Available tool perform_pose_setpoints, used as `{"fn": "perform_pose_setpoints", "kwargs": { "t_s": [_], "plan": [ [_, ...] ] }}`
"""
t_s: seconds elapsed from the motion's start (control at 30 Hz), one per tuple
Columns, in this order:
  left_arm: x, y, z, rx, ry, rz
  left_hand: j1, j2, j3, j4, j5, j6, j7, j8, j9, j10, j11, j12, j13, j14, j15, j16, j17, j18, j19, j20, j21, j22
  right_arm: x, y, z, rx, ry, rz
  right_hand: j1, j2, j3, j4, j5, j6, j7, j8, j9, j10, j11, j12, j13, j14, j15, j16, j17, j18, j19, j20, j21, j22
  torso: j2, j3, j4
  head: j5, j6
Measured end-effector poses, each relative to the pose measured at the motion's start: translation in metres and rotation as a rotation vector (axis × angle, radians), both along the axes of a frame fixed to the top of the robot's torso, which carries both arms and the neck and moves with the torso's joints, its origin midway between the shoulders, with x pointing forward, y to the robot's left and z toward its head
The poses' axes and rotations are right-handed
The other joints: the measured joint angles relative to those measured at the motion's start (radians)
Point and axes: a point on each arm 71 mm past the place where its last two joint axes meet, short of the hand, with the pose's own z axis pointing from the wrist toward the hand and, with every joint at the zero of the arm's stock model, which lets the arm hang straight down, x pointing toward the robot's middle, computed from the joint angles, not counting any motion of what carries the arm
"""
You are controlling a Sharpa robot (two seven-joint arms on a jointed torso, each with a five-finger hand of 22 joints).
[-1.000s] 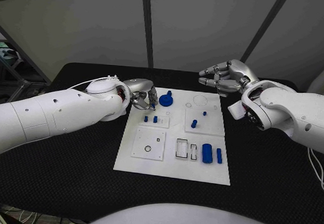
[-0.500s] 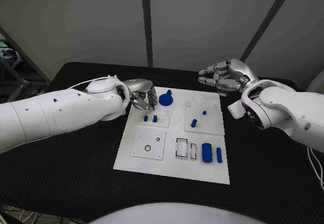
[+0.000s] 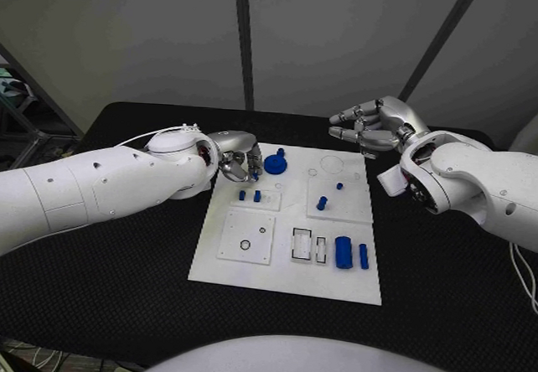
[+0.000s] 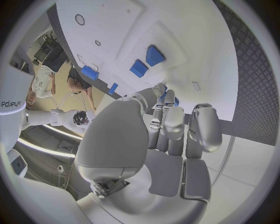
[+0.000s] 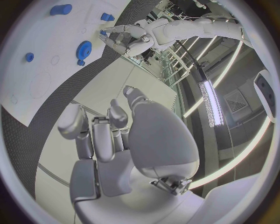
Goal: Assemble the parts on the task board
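Note:
The white task board (image 3: 286,275) lies mid-table. A blue gear (image 3: 276,164) sits at its far left corner. My left hand (image 3: 239,163) is beside the gear with its fingers curled and their tips at a small blue piece. In the left wrist view a bit of blue shows between the fingers (image 4: 172,117) and the thumb, and I cannot tell if it is gripped. Two short blue pegs (image 3: 251,197) stand just nearer than the gear. My right hand (image 3: 373,126) hovers past the board's far right corner, fingers loosely bent, holding nothing. The gear (image 5: 84,48) also shows in the right wrist view.
On the board's right half stand a blue peg (image 3: 322,204) and a smaller one (image 3: 339,187). Two blue cylinders (image 3: 352,254) lie near the front right, beside rectangular slots (image 3: 302,245). Black table (image 3: 95,269) surrounds the board.
My left hand has edged a little towards the gear. The gear, the other parts and my right hand have stayed put.

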Motion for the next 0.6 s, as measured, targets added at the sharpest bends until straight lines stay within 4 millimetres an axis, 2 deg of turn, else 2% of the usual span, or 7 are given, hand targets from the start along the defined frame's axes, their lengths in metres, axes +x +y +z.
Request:
{"fn": "perform_pose_setpoints", "kwargs": {
  "t_s": [0.6],
  "plan": [
    [0.0006,-0.0008,-0.0026,0.015,0.023,0.000,-0.004,-0.004,0.000,0.000,0.000,0.000,0.000,0.000,0.000,0.004,-0.004,0.000,-0.001,0.000,0.000,0.000,-0.003,0.000,0.000,0.000,0.000,0.000,0.0000,-0.0002,0.0000,0.000,0.000,0.000,0.000,0.000,0.000,0.000,0.000,0.000,0.000,0.000,0.000,0.000,0.000,0.000,0.000,0.000,0.000,0.000,0.000,0.000,0.000,0.000,0.000,0.000,-0.001,0.0001,0.0004,-0.003,-0.002]
  ]
}}
